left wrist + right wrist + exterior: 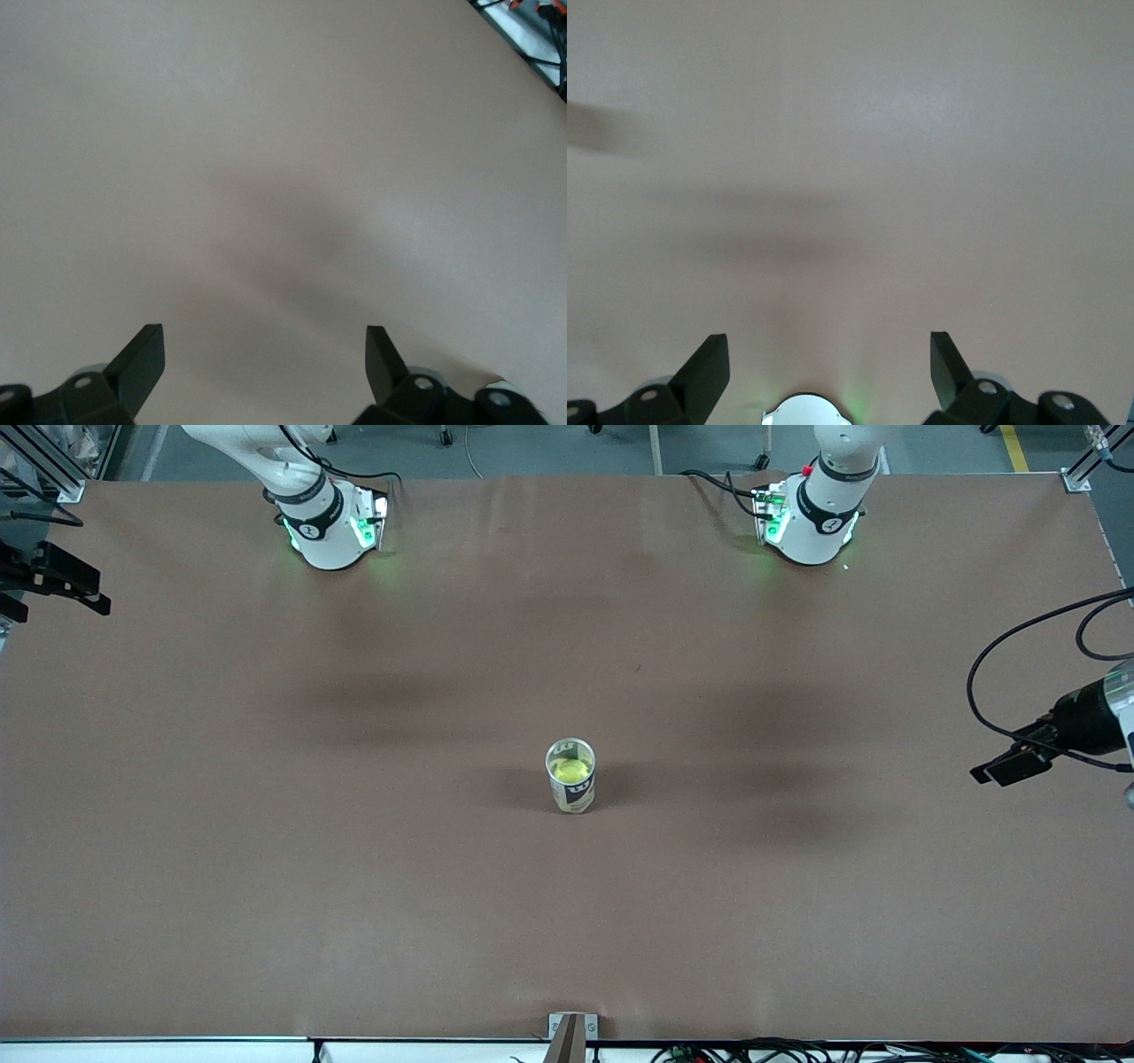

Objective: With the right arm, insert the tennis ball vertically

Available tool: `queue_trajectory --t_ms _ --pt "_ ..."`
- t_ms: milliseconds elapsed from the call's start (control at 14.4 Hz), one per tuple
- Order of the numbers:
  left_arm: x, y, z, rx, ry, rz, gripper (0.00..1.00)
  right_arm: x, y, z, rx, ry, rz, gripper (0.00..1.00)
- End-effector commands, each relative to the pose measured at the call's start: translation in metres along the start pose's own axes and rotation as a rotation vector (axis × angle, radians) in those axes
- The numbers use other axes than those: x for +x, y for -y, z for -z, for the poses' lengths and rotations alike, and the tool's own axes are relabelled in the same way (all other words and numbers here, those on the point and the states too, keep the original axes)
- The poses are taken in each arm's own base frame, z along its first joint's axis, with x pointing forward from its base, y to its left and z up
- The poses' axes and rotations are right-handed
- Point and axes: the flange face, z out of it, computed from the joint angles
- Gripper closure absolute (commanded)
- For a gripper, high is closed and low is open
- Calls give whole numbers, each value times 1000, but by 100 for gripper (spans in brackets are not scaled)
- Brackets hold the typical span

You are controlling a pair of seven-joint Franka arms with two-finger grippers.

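A tennis-ball can (574,792) stands upright near the middle of the brown table (266,824), its mouth open upward. A yellow-green tennis ball (570,767) sits inside it, just below the rim. My right gripper (829,359) is open and empty, held high over bare table close to its own base (802,413). My left gripper (264,354) is open and empty, high over bare table. Both grippers show in the front view, and neither wrist view shows the can or the ball.
The right arm's base (328,527) and the left arm's base (811,518) stand at the table's edge farthest from the front camera. The left gripper juts in at the left arm's end, the right gripper at the right arm's end.
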Motion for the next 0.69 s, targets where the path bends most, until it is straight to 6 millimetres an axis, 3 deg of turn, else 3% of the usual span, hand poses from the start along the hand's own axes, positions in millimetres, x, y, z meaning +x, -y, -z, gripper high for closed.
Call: queue_trajectory --t_ms 0,277,624 --pt "-21 6 27 50 -2 -9 0 -7 9 2 10 -13 17 0" --pt "-33 3 44 65 -20 -26 0 -7 8 1 6 -12 16 0" --pt "-45 -16 84 41 -71 -284 0 -7 12 5 7 -15 20 0"
